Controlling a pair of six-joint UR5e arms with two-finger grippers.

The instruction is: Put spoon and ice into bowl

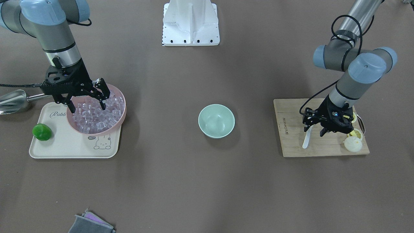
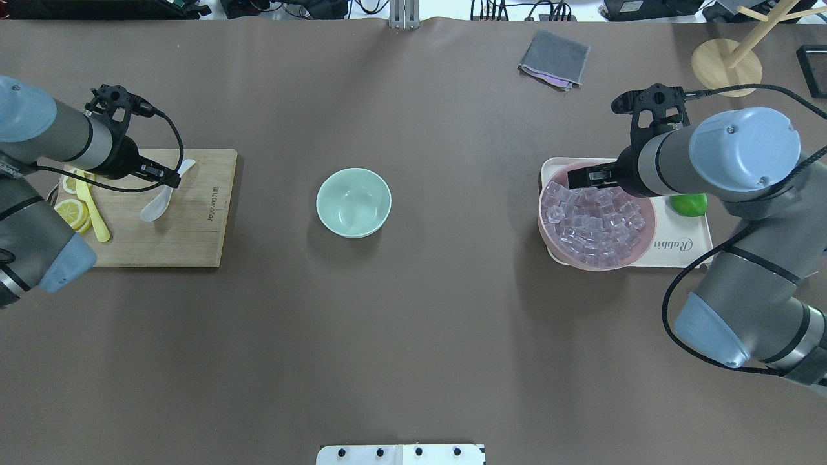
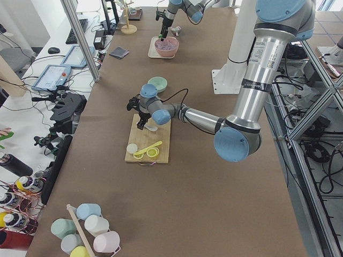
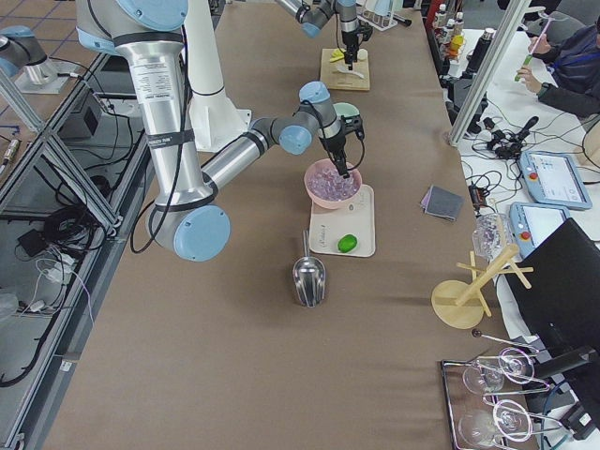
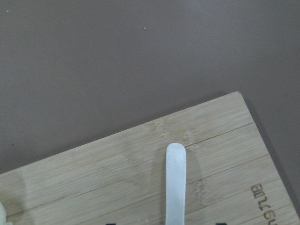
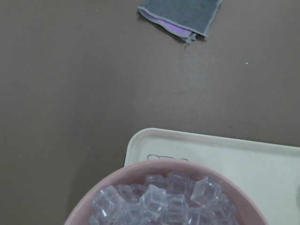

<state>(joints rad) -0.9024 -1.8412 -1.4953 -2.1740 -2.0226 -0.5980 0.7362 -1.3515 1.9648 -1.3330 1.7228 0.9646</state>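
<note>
- A folded grey cloth [image 1: 90, 223] lies at the table edge nearest the front-facing camera.
- Further in, the wooden board [image 1: 294, 142] carries lemon slices [image 1: 352, 144] at one end. The spoon [image 1: 305, 140] lies flat on the same board, with its handle tip pointing away from the robot.
- The left gripper [image 1: 314, 131] hangs low over the spoon. Its jaws are spread and stand astride the handle without closing on it.
- The bowl [image 1: 216, 120] stands upright on the bare table, midway between board and tray and well apart from both.
- The cream tray [image 1: 64, 145] holds a green lime [image 1: 42, 132] and the pink bowl [image 1: 124, 110]. The ice [image 1: 93, 119] is heaped inside the pink bowl.
- The right gripper [image 1: 86, 106] is tilted over that heap, its jaws parted wide and the fingertips above the cubes. No cube sits between them.
- A metal scoop [image 1: 11, 100] rests on the table just beyond the tray.
- Farthest back stands the robot's white base [image 1: 190, 24].
</note>
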